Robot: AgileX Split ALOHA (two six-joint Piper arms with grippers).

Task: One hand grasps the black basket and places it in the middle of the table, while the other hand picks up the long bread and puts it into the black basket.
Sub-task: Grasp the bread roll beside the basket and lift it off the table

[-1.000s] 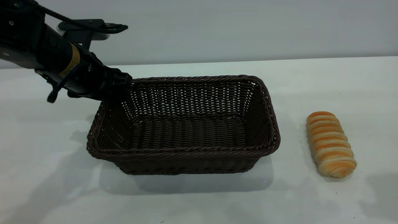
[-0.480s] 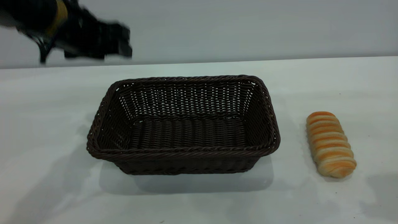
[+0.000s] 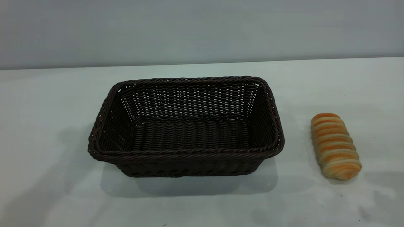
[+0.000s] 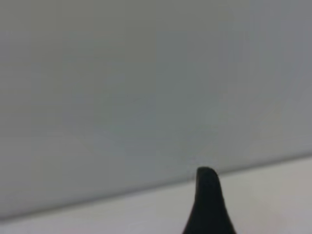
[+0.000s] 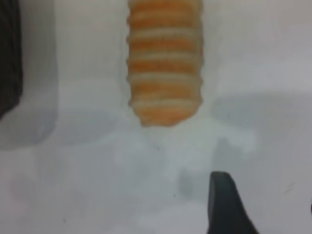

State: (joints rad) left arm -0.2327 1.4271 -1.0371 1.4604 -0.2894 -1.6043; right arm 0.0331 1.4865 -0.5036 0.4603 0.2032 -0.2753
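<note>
The black basket [image 3: 186,126] stands empty in the middle of the white table [image 3: 47,189]; its edge also shows in the right wrist view [image 5: 9,53]. The long bread [image 3: 335,146], ridged orange and cream, lies on the table to the basket's right, apart from it. My right gripper [image 5: 267,204] hovers over the table just short of the bread's near end [image 5: 165,63], open and empty, with one fingertip [image 5: 222,200] showing. My left gripper [image 4: 256,204] is raised and faces the back wall, open and empty, with one fingertip [image 4: 207,200] showing. Neither arm shows in the exterior view.
A plain grey wall [image 3: 202,28] runs behind the table's far edge. Soft shadows lie on the table at the front left and front right.
My left arm let go of the basket's back left corner, rose, and left the exterior view. The basket and the bread have not moved.
</note>
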